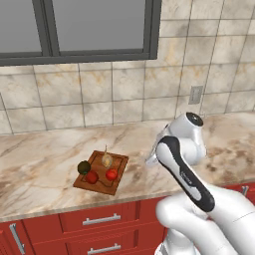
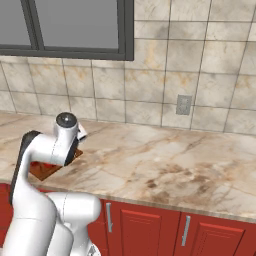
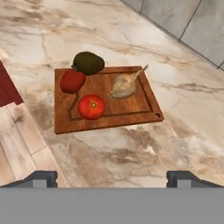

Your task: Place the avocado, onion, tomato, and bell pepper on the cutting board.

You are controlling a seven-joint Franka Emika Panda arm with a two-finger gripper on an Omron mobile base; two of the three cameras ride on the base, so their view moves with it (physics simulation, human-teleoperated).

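The counter point(image 1: 45, 149) is beige-brown marble, running along a tiled wall above red cabinet fronts. The only thing lying directly on it is the board point(image 1: 115, 175), reddish-brown wood with a groove near its rim, set near the counter's front edge and turned at a slight angle to it. In the hand view the board point(image 3: 144, 105) rests flat on the counter point(image 3: 131, 153), with marble showing on all four sides. From the right base view a corner of the board point(image 2: 44, 170) shows beside the front edge of the counter point(image 2: 165, 160).
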